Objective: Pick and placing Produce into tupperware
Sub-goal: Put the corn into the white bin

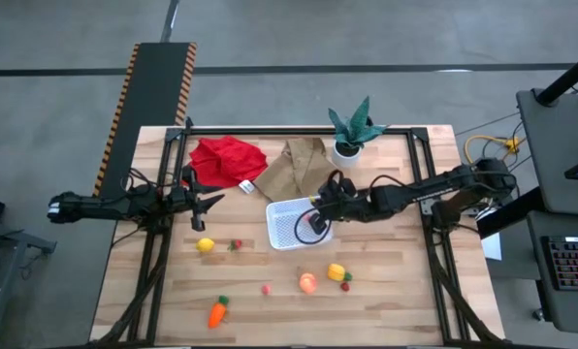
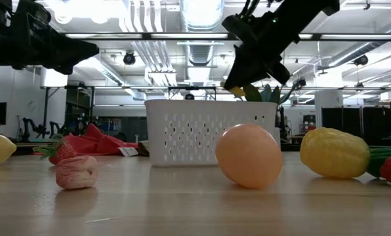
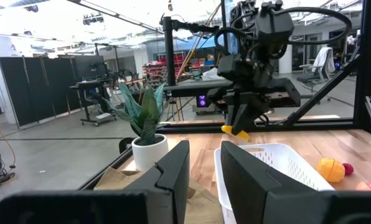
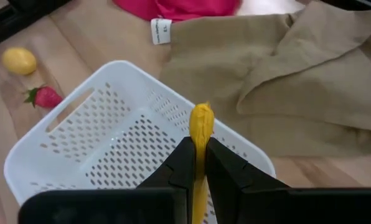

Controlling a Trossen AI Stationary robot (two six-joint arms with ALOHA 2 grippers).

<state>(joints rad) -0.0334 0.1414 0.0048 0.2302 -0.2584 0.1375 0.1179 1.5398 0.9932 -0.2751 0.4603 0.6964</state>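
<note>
The right gripper [image 4: 198,163] is seen closed on a small yellow elongated toy produce piece [image 4: 201,127], held above the white perforated plastic basket-style container [image 1: 287,215] near the middle of the wooden worktop [image 1: 386,301]; the piece is pinched between the two dark fingers [image 4: 180,163] and is clear of the container floor. The left gripper [image 3: 204,171] is hung above the worktop's left edge, level with the container, its jaws a narrow gap apart with nothing seen between them. A yellow toy lemon [image 1: 205,245] and a red toy strawberry [image 1: 237,244] are placed left of the container, toward the left edge. A peach-orange round toy fruit [image 1: 308,282], a yellow toy pepper [image 1: 337,272] and a small red berry [image 1: 346,286] are laid toward the front edge, below the container in the high view. A tiny pink berry [image 1: 267,288] is set near the front, left of the peach fruit. An orange toy carrot with green top [image 1: 217,311] is laid close to the front edge, left of centre. A crumpled red cloth [image 1: 227,161] and a tan cloth [image 1: 294,165] are spread along the back edge, the tan one just behind the container; a green potted plant in a white pot [image 1: 352,131] is stood at the back edge, right of the tan cloth.
</note>
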